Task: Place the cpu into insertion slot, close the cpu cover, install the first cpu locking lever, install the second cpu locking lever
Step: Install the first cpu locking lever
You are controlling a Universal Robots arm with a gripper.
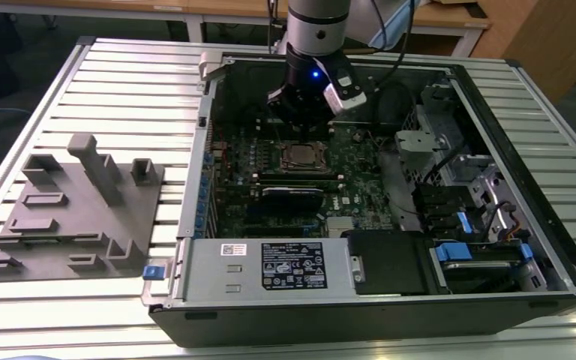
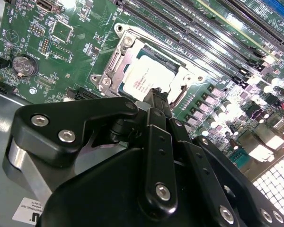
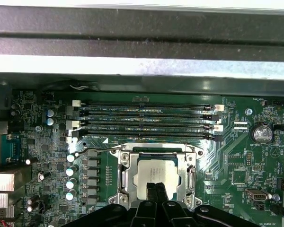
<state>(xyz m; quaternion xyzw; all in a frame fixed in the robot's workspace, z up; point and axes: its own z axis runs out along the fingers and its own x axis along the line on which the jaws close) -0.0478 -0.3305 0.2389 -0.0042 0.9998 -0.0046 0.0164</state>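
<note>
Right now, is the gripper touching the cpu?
Cannot tell. In both wrist views the gripper overlaps the cpu, but neither shows contact or a gap.

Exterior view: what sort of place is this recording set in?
Probably a robotics lab or workshop bench. An opened desktop computer case lies on a slatted metal table, a grey moulded parts fixture sits beside it, and wooden desks stand behind.

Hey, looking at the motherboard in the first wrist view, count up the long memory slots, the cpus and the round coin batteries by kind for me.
memory slots: 4
cpu: 1
coin battery: 1
Total: 6
</note>
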